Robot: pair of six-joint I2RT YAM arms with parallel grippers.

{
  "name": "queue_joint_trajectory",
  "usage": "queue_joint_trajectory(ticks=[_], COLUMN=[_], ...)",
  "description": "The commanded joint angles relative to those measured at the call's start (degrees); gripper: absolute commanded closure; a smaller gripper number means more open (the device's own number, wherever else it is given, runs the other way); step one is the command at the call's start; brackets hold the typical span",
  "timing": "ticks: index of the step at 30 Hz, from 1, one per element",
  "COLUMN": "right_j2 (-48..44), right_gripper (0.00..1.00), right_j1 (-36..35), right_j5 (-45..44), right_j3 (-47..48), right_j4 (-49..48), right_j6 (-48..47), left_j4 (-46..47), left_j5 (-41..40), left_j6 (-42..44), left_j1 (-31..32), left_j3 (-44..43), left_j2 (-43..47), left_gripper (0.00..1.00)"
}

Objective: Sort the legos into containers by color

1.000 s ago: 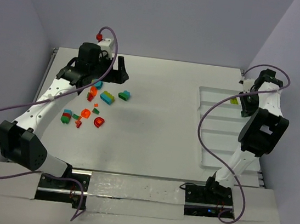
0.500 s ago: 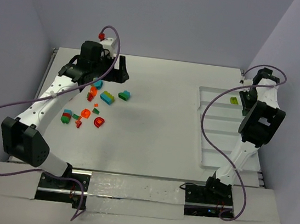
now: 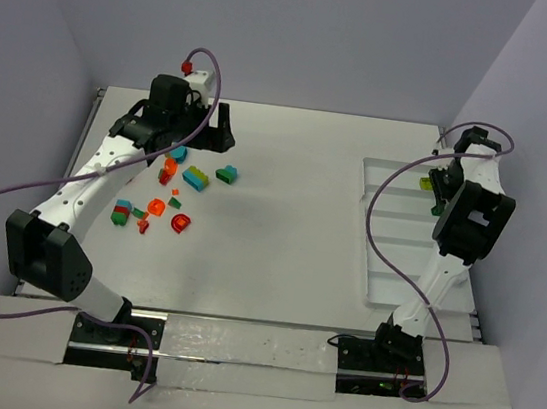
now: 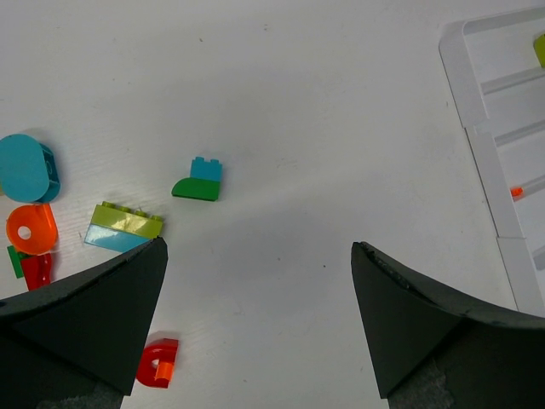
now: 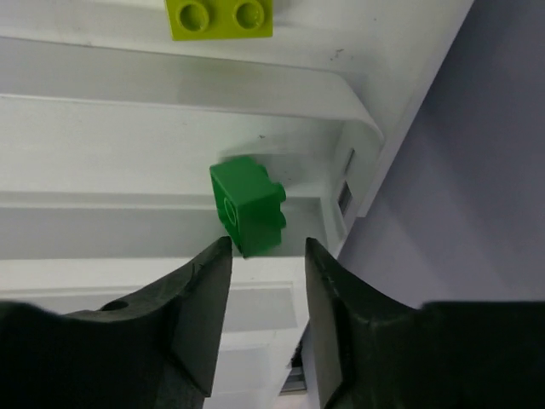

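The legos lie loose at the far left of the table: a teal disc [image 4: 25, 168], an orange round piece [image 4: 31, 227], a lime-on-blue brick [image 4: 124, 227], a green-and-teal piece [image 4: 198, 181] and a red arch [image 4: 157, 362]. My left gripper [image 4: 259, 245] hangs open and empty above them [image 3: 198, 124]. My right gripper [image 5: 266, 244] is over the far end of the white tray [image 3: 375, 278]. Its jaws stand apart, with a dark green brick [image 5: 247, 204] just beyond the tips, blurred, over a compartment. A lime brick [image 5: 220, 17] lies in the farthest compartment.
The tray's divider ridges [image 5: 170, 85] and its right rim [image 5: 362, 128] are close to my right fingers, with the purple wall just beyond. A tiny orange piece [image 4: 516, 192] shows in a tray compartment. Purple cables loop over both arms.
The right arm has come down lower and its wrist has shifted a little over the tray. The left arm has barely moved.
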State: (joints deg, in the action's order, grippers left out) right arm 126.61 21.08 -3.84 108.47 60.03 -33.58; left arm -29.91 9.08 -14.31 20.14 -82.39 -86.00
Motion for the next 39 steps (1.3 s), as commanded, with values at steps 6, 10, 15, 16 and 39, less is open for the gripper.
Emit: queue_joint_trajectory(ticks=[6, 10, 15, 16, 39], right_j2=[-0.5, -3.0, -8.7, -10.0, -21.6], right_gripper=[0.38, 0.36, 0.29, 0.28, 0.12], right_j1=[-1.0, -1.8, -5.3, -6.8, -23.6], right_j5=[-1.7, 0.1, 5.8, 7.0, 25.5], right_j3=[2.0, 5.0, 9.6, 10.0, -4.7], right_j4=[-1.6, 0.6, 4.0, 4.3, -8.6], right_j6=[0.9, 1.8, 4.2, 4.6, 25.8], left_j4=[2.0, 4.1, 6.1, 6.1, 14.0], left_j5=[-1.7, -2.2, -0.8, -0.4, -3.7], left_j6=[-0.4, 0.2, 4.7, 6.3, 23.5], left_j1=[-0.2, -0.2, -0.2, -0.2, -0.1], left_j3=[-0.3, 1.7, 5.4, 5.7, 0.3], left_j2=[1.4, 2.6, 3.3, 3.1, -23.3], left_gripper=[0.01, 0.01, 0.01, 0.01, 0.17])
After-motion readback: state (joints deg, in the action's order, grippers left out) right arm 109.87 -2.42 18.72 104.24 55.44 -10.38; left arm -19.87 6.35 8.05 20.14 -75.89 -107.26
